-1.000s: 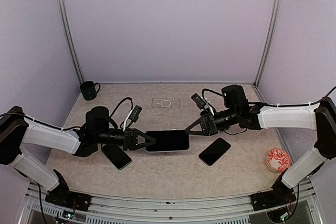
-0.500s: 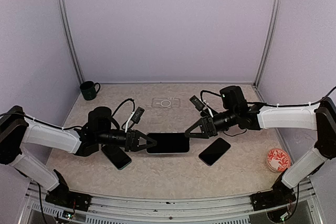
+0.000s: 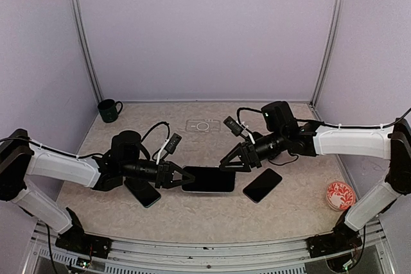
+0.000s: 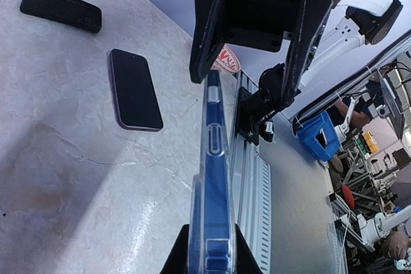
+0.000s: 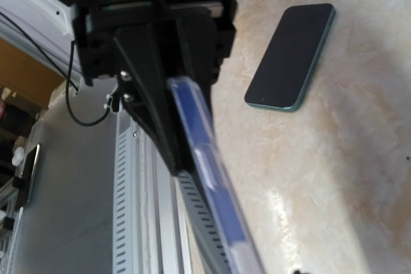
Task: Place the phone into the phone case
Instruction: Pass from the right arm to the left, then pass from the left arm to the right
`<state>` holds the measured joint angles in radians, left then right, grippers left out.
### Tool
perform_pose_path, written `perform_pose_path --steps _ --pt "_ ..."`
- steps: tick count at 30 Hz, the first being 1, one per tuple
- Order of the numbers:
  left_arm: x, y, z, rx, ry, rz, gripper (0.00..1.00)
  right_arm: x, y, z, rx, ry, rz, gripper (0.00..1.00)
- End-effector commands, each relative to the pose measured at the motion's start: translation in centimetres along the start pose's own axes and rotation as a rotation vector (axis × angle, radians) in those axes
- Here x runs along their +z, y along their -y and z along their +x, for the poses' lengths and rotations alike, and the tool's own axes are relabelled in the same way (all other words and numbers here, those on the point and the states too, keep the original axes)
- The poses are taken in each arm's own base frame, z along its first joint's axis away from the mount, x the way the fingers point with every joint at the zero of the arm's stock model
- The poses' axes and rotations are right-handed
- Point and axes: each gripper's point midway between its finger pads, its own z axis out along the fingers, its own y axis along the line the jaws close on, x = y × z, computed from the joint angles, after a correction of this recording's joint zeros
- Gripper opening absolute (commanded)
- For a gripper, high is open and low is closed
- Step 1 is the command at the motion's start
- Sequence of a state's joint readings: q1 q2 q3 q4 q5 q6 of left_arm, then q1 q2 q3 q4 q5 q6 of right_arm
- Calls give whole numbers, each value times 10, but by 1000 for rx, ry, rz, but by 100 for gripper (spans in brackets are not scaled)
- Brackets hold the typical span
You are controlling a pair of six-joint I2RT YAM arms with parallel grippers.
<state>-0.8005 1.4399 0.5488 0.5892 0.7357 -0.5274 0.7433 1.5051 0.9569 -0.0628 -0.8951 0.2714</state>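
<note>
A blue phone in a clear case (image 3: 207, 179) hangs between my two grippers, just above the table's middle. My left gripper (image 3: 180, 176) is shut on its left end. In the left wrist view the phone (image 4: 214, 178) runs edge-on away from my fingertips (image 4: 172, 262). My right gripper (image 3: 226, 162) is at the phone's right end with its jaws spread. In the left wrist view it (image 4: 250, 75) stands open, one finger beside the phone's far end. The right wrist view shows the phone's edge (image 5: 205, 165); my own fingers are out of frame there.
A dark phone (image 3: 262, 185) lies right of centre, another (image 3: 142, 191) under the left arm. An empty clear case (image 3: 203, 126) lies at the back. A green mug (image 3: 110, 110) stands back left. A red dish (image 3: 340, 194) sits right. A black slab (image 4: 61, 9) lies beyond.
The left gripper has pushed right with the phone, which sank slightly toward the near side. The right gripper has moved left and up, over the phone's right end.
</note>
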Motion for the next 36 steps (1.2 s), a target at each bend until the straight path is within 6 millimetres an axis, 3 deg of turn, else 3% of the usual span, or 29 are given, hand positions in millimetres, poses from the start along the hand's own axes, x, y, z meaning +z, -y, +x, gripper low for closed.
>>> perform_pose_path --steps 1,24,36 --pt "4 15 -19 78 33 35 0 5 -10 -7 -57 -15 8 56" --pt "20 31 -11 113 -30 54 0 17 -17 6 -80 -72 7 54" --pt "23 28 -12 104 -30 35 0 28 -18 15 -85 -119 6 44"
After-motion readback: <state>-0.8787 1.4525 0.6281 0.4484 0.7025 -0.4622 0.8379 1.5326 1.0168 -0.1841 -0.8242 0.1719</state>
